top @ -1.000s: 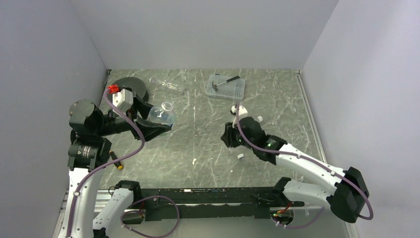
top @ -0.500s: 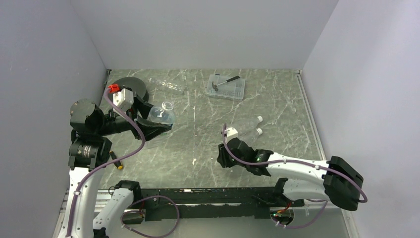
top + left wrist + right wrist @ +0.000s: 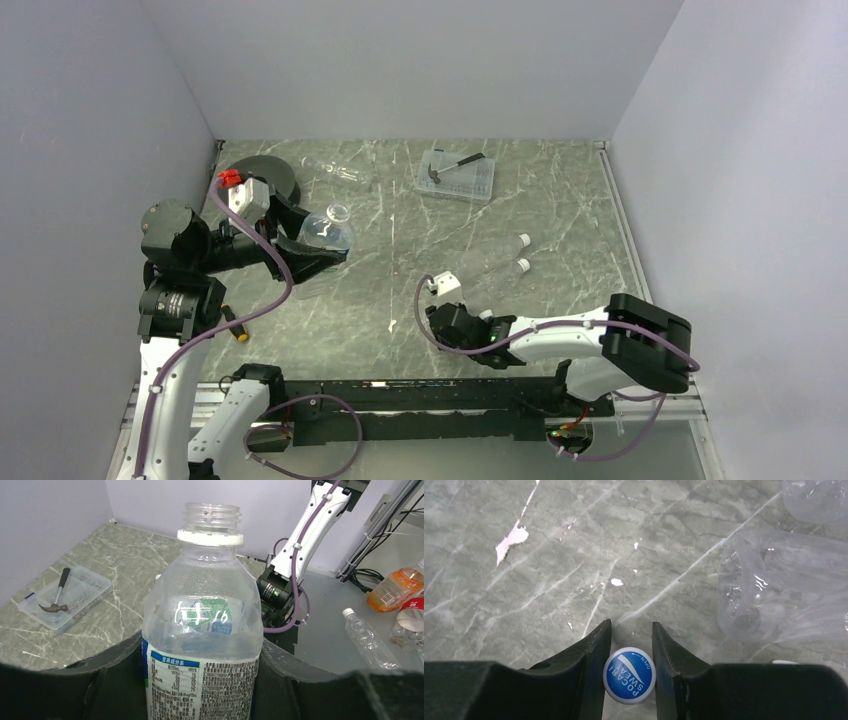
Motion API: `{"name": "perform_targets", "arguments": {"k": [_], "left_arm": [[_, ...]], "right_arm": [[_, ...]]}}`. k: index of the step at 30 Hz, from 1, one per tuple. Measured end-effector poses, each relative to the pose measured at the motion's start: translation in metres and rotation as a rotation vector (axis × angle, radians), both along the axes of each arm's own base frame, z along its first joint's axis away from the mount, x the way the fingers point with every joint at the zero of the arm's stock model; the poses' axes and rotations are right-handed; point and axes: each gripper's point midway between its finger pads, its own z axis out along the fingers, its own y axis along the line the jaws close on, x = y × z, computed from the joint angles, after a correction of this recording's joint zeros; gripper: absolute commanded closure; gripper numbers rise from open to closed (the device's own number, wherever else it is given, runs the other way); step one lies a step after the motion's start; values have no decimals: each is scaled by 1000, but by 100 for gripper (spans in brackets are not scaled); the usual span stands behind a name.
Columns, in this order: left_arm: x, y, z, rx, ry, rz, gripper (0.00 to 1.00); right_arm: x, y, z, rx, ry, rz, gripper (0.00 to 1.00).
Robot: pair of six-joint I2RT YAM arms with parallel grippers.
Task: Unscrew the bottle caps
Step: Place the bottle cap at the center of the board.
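My left gripper (image 3: 318, 256) is shut on a short clear bottle (image 3: 328, 232) with a blue-and-white label, holding it upright. In the left wrist view that bottle (image 3: 202, 630) fills the gap between the fingers, and its threaded neck (image 3: 210, 517) is open with no cap. My right gripper (image 3: 437, 327) is low over the near middle of the table. In its wrist view it (image 3: 630, 625) is shut on a small cap (image 3: 629, 675) with a blue top. Two capped clear bottles (image 3: 503, 262) lie just beyond it, and another (image 3: 340, 172) lies at the back.
A clear tray (image 3: 470, 185) holding a small hammer (image 3: 452, 166) stands at the back. A black round object (image 3: 262, 178) sits at the back left. A yellow-and-black tool (image 3: 235, 326) lies by the left arm. Grey walls close three sides.
The right arm has drawn back toward the near edge and leftward, uncovering the two lying bottles. The left arm and its bottle have stayed put.
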Motion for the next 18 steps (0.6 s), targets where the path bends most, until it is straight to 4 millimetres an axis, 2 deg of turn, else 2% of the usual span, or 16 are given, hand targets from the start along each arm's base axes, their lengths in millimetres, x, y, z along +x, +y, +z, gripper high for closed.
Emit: {"name": "perform_targets", "arguments": {"k": [8,13,18], "left_arm": [[0,0,0,0,3,1,100],[0,0,0,0,3,2,100],[1,0,0,0,2,4,100]], "right_arm": [[3,10,1,24,-45,-17,75],[1,12,2,28,-46,-9,59],[-3,15,6,43,-49,3,49]]}}
